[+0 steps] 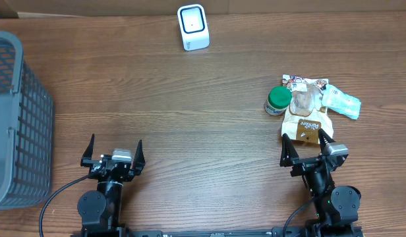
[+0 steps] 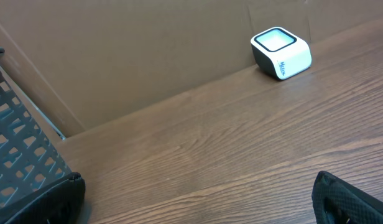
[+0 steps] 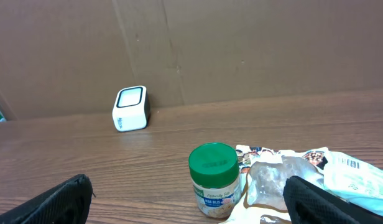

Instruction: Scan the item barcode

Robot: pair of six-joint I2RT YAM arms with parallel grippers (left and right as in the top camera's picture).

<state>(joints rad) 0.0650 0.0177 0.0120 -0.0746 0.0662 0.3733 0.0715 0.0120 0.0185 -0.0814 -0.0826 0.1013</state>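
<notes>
Okay, both jaws spread, empty: left gripper (image 1: 115,145), right gripper (image 1: 304,143). My worry: brown packet (image 1: 307,125) touches jar (image 1: 277,100); I grab both, barcode hidden from scanner (image 1: 193,27).

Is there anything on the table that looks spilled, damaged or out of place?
Nothing looks spilled or broken. Only the brown packet and teal packet beside the green-lidded jar lie in an untidy, overlapping heap. The scanner stands upright.

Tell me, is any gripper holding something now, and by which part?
Nothing is held. The left gripper and the right gripper are both open and empty.
</notes>
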